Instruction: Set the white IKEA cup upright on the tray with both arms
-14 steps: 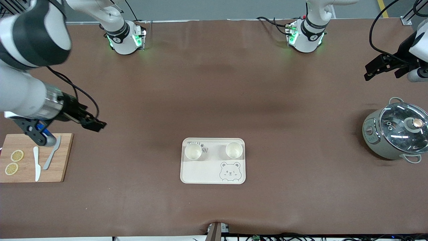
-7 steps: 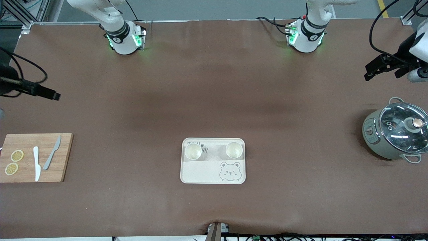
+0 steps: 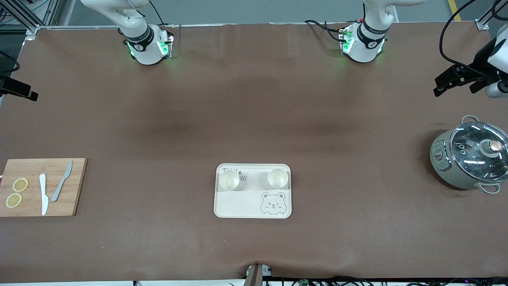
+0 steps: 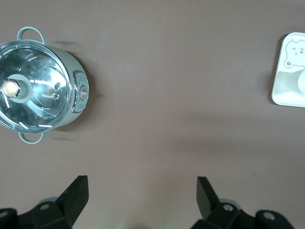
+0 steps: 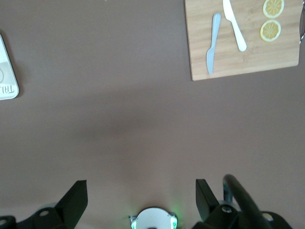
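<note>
1. White round cups, two of them, are standing upright with their mouths facing up: one [image 3: 229, 179] toward the right arm's end and one [image 3: 277, 178] toward the left arm's end.
2. We are finding both on the flat cream rectangular tray [image 3: 242, 204], which is lying in the lower middle of the front frame; they are sitting apart along its upper edge, and the first is covering part of the grey lettering.
3. We are seeing the grey bear-face drawing [image 3: 273, 204] showing bare in the tray's lower corner, below the second cup.
4. The left gripper [image 4: 141, 186] is hanging with its fingers spread wide and nothing between them, over bare brown table covering [image 3: 254, 119] at the upper edge of the frame on the left arm's end, above the grey-green pot with a glass lid [image 3: 468, 159].
5. The right gripper [image 5: 141, 187] is likewise hanging spread and empty, over bare covering at the frame edge on the right arm's end.
6. Lower in the frame on that end, a wooden cutting board [image 3: 77, 198] is carrying two lemon slices [image 3: 20, 184], a white knife [image 3: 43, 194] and a grey knife [image 3: 61, 186].
</note>
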